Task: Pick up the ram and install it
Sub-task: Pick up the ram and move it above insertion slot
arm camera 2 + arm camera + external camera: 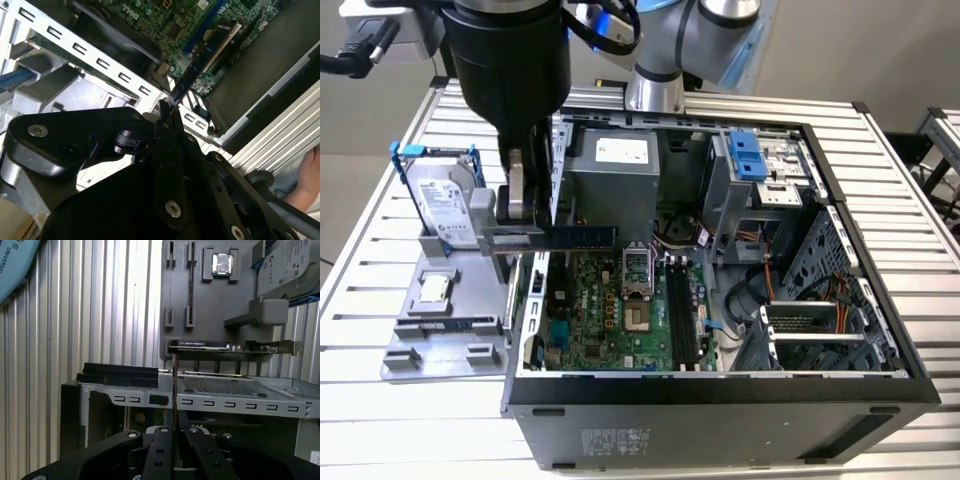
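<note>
My gripper [530,222] is shut on one end of the ram [582,237], a long thin dark strip. It holds the strip level, above the left wall of the open computer case [720,385]. In the second wrist view the ram [205,55] reaches out from the fingertips [167,112] over the green motherboard [185,25]. In the first wrist view the ram [173,385] is edge-on, a thin line rising from the gripper [173,429]. The motherboard [605,310] lies in the case floor, and its black slots [680,320] sit towards the exterior view's right of the gripper.
A grey holder tray [420,345] beside the case carries a hard drive in a blue frame [445,205], a small square silver chip [433,288] and another dark strip [450,323]. An expansion card [225,346] stands at the tray's edge. A person's hand [310,185] is near the table edge.
</note>
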Available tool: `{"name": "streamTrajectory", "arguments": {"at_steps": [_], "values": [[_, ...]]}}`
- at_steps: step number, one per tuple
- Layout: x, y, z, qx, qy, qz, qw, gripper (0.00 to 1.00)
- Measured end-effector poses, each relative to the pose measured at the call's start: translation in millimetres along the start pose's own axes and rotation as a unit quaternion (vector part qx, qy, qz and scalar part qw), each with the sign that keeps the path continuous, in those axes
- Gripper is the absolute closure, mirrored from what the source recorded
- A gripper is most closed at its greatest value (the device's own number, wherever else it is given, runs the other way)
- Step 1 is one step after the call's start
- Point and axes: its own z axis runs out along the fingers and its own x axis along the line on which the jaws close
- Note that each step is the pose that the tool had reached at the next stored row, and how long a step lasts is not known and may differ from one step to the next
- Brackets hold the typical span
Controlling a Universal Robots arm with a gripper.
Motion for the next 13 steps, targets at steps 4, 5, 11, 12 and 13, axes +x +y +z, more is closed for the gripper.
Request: {"name": "streamTrajectory", "arguments": {"at_steps": [4, 5, 11, 12, 13], "values": [[0.4, -10.4, -0.2, -0.0001, 0.0000, 0.000, 1.00000, 1.00], [0.5, -12.6, -0.2, -0.0001, 0.0000, 0.000, 1.00000, 1.00], [1.1, -26.3, -0.4, -0.0003, 0.0000, 0.000, 1.00000, 1.00], [1.2, -28.6, -0.4, -0.0003, 0.0000, 0.000, 1.00000, 1.00], [1.3, -30.8, -0.5, -0.0003, 0.0000, 0.000, 1.00000, 1.00]]}}
